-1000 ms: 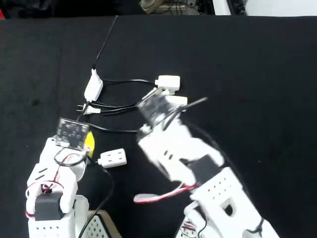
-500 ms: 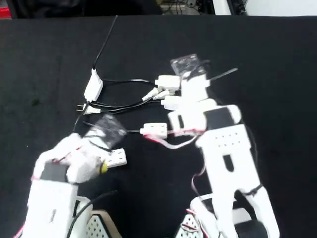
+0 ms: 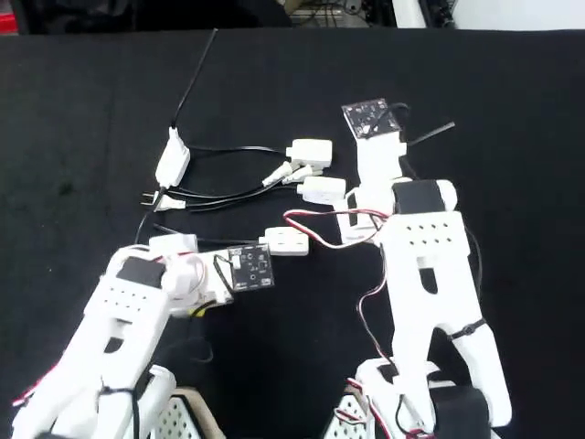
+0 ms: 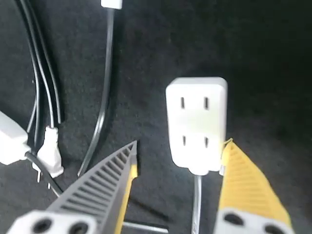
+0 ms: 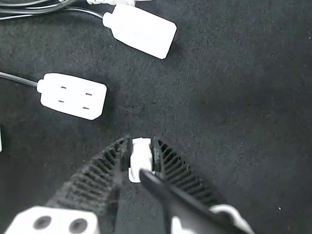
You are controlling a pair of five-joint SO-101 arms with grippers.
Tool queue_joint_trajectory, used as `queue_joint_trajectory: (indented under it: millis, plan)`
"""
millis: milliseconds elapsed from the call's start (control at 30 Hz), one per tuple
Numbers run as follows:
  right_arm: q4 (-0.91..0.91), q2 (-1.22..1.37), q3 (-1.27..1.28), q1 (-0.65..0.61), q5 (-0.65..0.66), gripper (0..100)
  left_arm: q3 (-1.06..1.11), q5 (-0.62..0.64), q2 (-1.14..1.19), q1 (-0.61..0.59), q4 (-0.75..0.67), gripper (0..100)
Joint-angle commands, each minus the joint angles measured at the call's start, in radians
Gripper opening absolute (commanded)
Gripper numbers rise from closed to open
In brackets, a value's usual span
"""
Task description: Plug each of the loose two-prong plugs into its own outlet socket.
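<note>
- The left arm point(image 3: 123, 311) stood at the near-left edge of the table point(image 3: 512, 110) and leaned in toward the middle, with its wrist point(image 3: 196, 274) turned sideways.
- The left gripper point(image 4: 181, 144) pointed down at the table with its jaws spread wide. It had a grey ribbed finger point(image 4: 105, 180) on one side and a yellow finger point(image 4: 243, 180) on the other.
- The right arm point(image 3: 420, 265) lay stretched out from its base toward the far side, its white links nearly in line.
- The right gripper point(image 5: 141, 145) was low over the table, its black ribbed fingers point(image 5: 97, 175) pinched on a small white plug point(image 5: 139, 156).
</note>
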Motion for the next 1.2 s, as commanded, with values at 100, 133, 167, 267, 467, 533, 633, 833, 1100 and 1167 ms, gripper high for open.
queue_joint_trajectory:
  millis: [100,133,167,267,467,533,633,833,1100,1167]
  plan:
    - [-0.037,0.001,-0.059,0.020,0.005,1.1,-0.053,-0.041,0.163,0.051,-0.054,27]
    - [-0.043,0.002,-0.058,0.020,0.003,1.1,-0.053,-0.031,0.170,0.059,-0.054,27]
    - [-0.044,0.002,-0.058,0.020,0.003,1.1,-0.053,-0.014,0.172,0.067,-0.054,27]
    - [-0.043,0.002,-0.058,0.020,0.003,1.1,-0.058,0.080,0.149,0.087,-0.055,17]
    - [-0.041,0.002,-0.056,0.020,0.003,1.1,-0.079,0.402,0.066,0.093,-0.046,5]
    - [-0.040,0.002,-0.056,0.018,0.003,1.1,-0.076,0.479,0.055,0.094,-0.046,7]
    - [-0.038,0.002,-0.056,0.018,0.003,1.1,-0.087,0.594,0.057,0.094,-0.046,7]
    - [-0.037,0.002,-0.056,0.017,0.003,1.1,-0.091,0.641,0.117,0.107,-0.043,11]
    - [-0.048,-0.005,-0.015,-0.101,0.011,1.1,-0.199,0.690,0.143,0.099,0.100,34]
    - [-0.080,-0.005,0.005,-0.140,0.011,1.1,-0.220,0.740,0.118,0.084,0.110,32]
